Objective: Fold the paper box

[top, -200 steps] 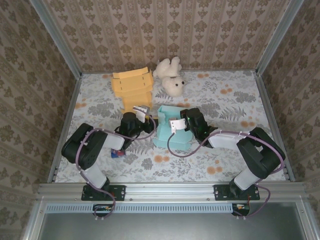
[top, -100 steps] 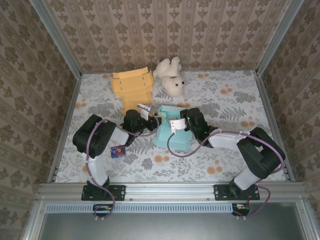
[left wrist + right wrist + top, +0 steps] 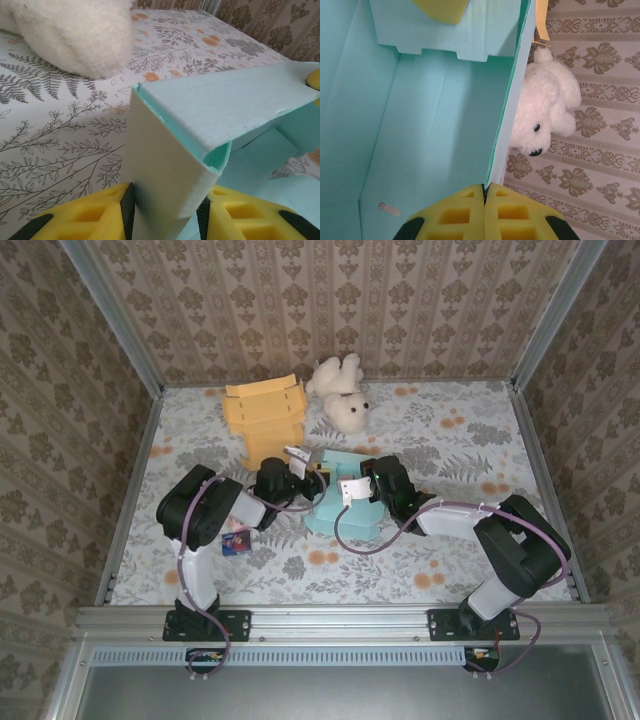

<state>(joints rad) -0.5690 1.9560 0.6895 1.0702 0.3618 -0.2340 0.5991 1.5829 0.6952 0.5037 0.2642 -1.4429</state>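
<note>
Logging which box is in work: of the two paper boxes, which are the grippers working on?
The teal box, mid-table: the right gripper pinches one wall, the left gripper is closing on another. The yellow box sits apart by the back wall.

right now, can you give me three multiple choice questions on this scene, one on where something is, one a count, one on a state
1. Where does the white teddy bear lie?
A. Just right of the orange paper box, at the back of the table
B. At the near edge, by the arm bases
C. Against the right wall

2. How many paper boxes are on the table?
A. One
B. Two
C. Three

3. How is the right gripper?
A. Wide open above the table
B. Shut on a wall of the teal paper box
C. Shut on the teddy bear

Answers:
1 A: the top view shows the bear beside the orange box at the back.
2 B: one orange and one teal.
3 B: its wrist view shows both pads pressed together on the teal wall's edge.
</note>
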